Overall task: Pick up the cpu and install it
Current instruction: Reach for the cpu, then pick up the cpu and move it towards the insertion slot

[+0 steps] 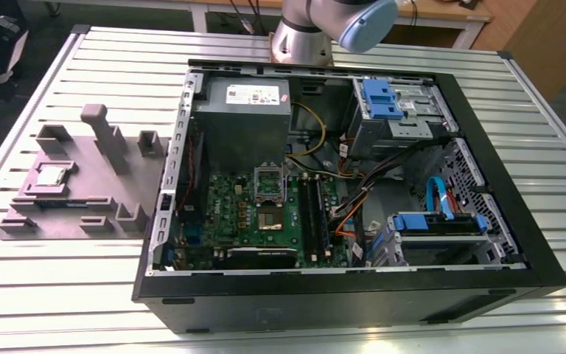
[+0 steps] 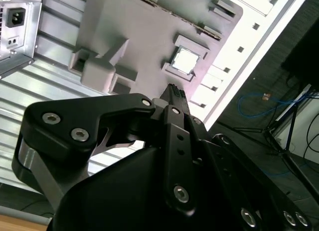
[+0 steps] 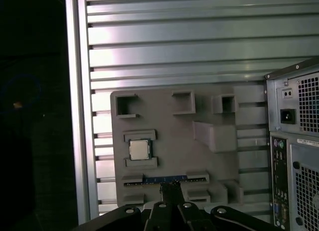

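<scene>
One cpu (image 1: 49, 175) is lying flat in a square recess of one grey holder block (image 1: 101, 158). The block is sitting on the slatted bench (image 1: 67, 287), just beside one open computer case (image 1: 342, 302), on the exterior view's left. One green motherboard (image 1: 248, 221) is lying inside the case. One arm (image 1: 303, 40) is rising from behind the case. In the first wrist view the hand (image 3: 171, 187) is hovering above the holder block and pointing down at its edge. Its two fingers are pressing together and gripping nothing. The cpu is sitting apart from the fingertips, untouched.
</scene>
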You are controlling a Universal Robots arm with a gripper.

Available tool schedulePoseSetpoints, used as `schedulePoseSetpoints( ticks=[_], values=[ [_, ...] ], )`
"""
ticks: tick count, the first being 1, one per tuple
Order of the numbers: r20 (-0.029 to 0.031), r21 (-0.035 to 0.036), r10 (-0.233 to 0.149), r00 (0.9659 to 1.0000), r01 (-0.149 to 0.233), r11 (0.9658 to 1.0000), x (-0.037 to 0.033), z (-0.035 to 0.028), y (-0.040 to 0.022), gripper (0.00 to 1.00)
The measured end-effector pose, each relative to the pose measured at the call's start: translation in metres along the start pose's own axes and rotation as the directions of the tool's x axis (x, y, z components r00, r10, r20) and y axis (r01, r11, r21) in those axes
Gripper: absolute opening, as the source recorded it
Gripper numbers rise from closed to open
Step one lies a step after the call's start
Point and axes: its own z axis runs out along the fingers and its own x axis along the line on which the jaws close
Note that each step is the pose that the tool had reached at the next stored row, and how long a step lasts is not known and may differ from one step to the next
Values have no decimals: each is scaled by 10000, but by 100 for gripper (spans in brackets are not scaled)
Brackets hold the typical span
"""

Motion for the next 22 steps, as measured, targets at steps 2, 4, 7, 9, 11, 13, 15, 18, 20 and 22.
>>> schedulePoseSetpoints(
  ticks=[2,4,7,9,11,13,15,18,20,22],
  values=[
    [-1,0,0,10000,0,10000,64,3,-5,10],
    [-1,0,0,10000,0,10000,118,5,-9,10],
    [-1,1,0,10000,0,10000,162,6,-13,10],
    [-1,1,-1,10000,1,10000,165,5,-13,10],
    [0,0,-1,10000,1,10000,167,6,-13,10],
    [0,1,-1,10000,1,10000,167,6,-13,10],
    [-1,0,-1,10000,1,10000,168,5,-13,10],
    [-1,0,-1,10000,1,10000,168,5,-13,10],
    [-1,1,-1,10000,1,10000,168,5,-13,10],
    [-1,1,-1,10000,1,10000,169,5,-13,16]
  ],
)
